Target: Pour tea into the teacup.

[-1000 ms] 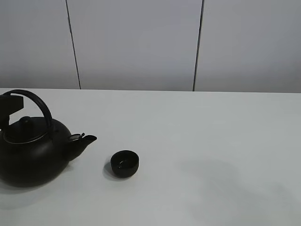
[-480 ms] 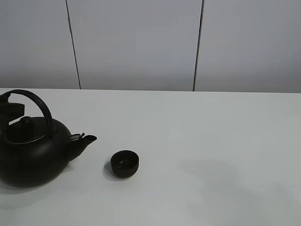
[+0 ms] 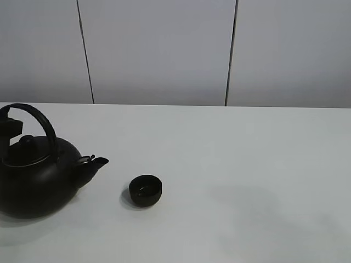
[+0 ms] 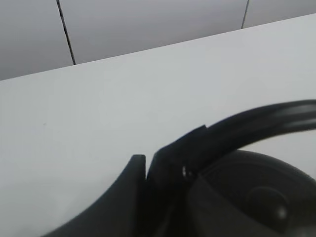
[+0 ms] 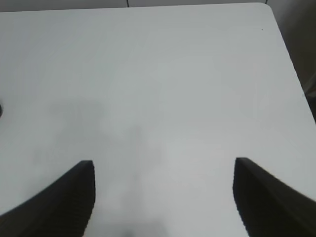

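Note:
The big black teapot (image 3: 34, 178) stands at the left of the white table (image 3: 236, 159), spout pointing right toward the teacup. The teacup (image 3: 145, 190), a small matte-black bowl, sits upright a short way right of the spout, apart from it. My left gripper (image 3: 9, 127) is shut on the far left part of the teapot's arched handle (image 3: 39, 116). In the left wrist view the gripper (image 4: 146, 160) clamps the handle (image 4: 261, 123) above the lid (image 4: 266, 207). My right gripper (image 5: 163, 197) is open and empty over bare table, and does not show in the exterior view.
A grey panelled wall (image 3: 159, 49) runs behind the table's far edge. The table's right corner and edge (image 5: 284, 34) show in the right wrist view.
The teapot and my left gripper have shifted slightly to the left, so the spout is a little farther from the teacup. The teacup has not moved.

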